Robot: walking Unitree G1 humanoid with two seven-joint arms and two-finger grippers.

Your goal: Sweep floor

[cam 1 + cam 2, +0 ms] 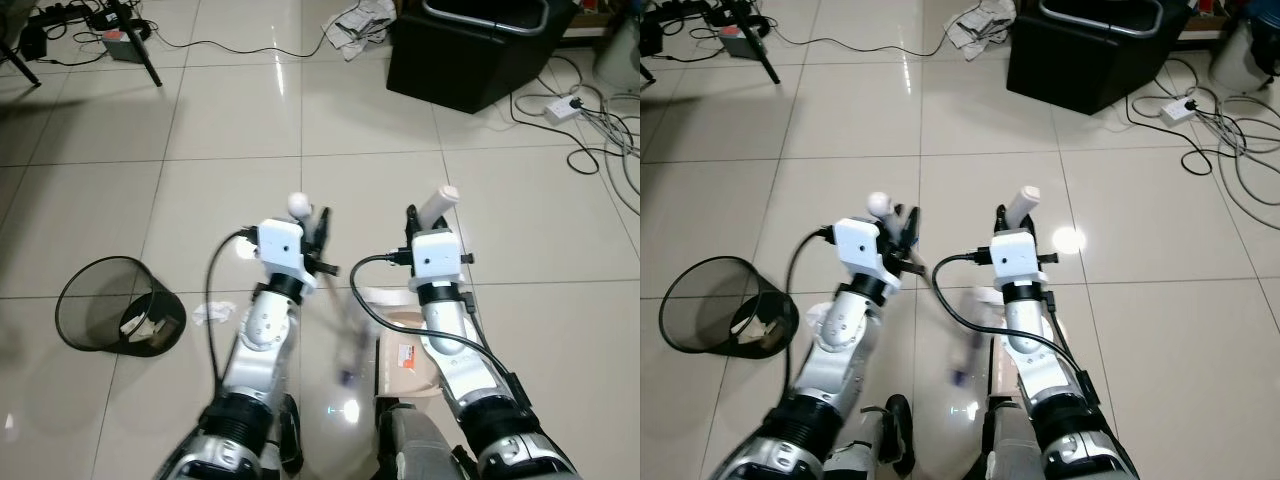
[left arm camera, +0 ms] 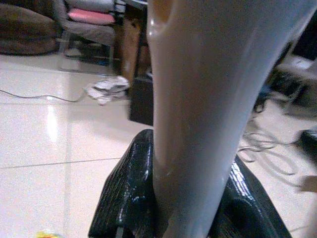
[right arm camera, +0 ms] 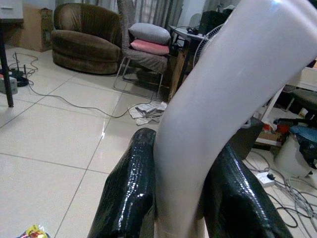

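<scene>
dustpan (image 1: 400, 350): cream, on the tiles in front of the robot's right leg, below the right arm.
right gripper (image 3: 173, 198): black fingers (image 3: 131, 188) pinched on the dustpan handle (image 1: 436, 207), which sticks up past the wrist.
left gripper (image 2: 163, 198): clamped on the pale brush handle (image 2: 198, 99); white knob end (image 1: 296, 204) up, brush shaft blurred, slanting down to the floor between the arms.
bin (image 1: 115, 310): black mesh, standing upright, left of the left arm, scraps inside.
crumpled paper (image 1: 212, 313): on the tile just beside the bin.
far: black box (image 1: 470, 50), cables (image 1: 590, 130), paper heap (image 1: 355, 25).

A home living room: brown sofa (image 3: 88, 30), cushioned chair (image 3: 143, 47) (pink cushion), tiled floor (image 1: 380, 200).
</scene>
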